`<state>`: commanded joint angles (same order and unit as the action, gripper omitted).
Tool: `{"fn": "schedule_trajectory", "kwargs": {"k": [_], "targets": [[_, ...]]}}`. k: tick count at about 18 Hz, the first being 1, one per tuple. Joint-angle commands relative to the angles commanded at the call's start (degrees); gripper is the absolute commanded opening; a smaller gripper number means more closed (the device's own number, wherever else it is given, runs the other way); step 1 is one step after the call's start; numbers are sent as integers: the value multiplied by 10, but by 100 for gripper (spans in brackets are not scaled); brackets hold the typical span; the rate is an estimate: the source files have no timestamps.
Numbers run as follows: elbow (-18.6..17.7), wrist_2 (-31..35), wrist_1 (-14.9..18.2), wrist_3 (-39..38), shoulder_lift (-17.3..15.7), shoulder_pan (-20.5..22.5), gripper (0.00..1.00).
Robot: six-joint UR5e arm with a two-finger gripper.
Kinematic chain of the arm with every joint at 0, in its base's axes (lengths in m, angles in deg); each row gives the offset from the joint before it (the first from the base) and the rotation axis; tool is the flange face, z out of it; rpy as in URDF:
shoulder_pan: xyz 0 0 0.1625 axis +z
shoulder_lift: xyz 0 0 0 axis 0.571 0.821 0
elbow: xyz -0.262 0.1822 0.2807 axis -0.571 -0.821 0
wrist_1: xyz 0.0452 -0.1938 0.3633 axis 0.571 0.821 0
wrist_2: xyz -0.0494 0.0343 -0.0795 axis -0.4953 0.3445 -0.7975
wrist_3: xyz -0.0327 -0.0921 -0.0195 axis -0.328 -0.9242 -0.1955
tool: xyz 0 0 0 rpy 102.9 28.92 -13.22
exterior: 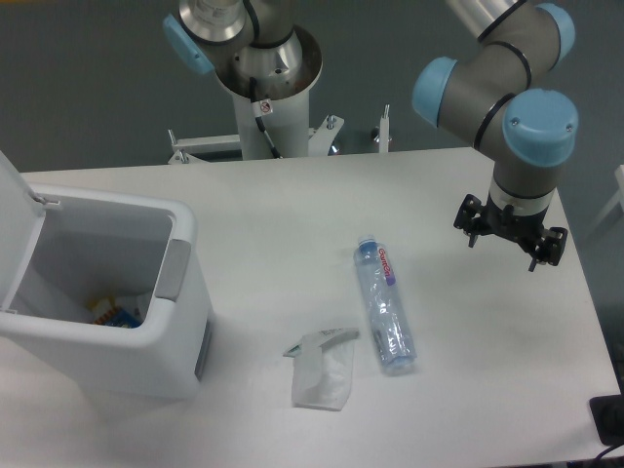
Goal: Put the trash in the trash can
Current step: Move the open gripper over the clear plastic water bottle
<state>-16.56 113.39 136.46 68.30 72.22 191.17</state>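
A clear plastic bottle point(384, 307) with a red-lettered label lies on its side near the middle of the white table, its blue cap toward the back. Left of its lower end lies a small whitish translucent pouch point(322, 372). The white trash can point(180, 322) with a grey side panel stands at the front left, and its lid point(15, 229) is swung open. My gripper point(511, 237) hangs over the table's right side, well to the right of the bottle and apart from it. It points downward, and its black fingers are spread wide open below the wrist.
Some small coloured items point(112, 312) lie at the bottom of the bin. The arm's base column point(263, 88) rises at the back edge, with metal brackets point(331, 136) beside it. A dark object point(609, 419) sits at the front right corner.
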Motion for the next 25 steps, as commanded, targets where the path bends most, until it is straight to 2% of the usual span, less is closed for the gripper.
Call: {"fn": "schedule_trajectory", "kwargs": {"k": [7, 11, 15, 21, 22, 25], "targets": [[1, -6, 0, -3, -1, 0, 100], [1, -5, -1, -47, 4, -8, 100], [-3, -24, 0, -57, 4, -10, 100], [-18, -26, -4, -119, 11, -36, 100], [-19, -28, -15, -136, 12, -40, 100], [-19, -27, -18, -204, 21, -57, 100]]}}
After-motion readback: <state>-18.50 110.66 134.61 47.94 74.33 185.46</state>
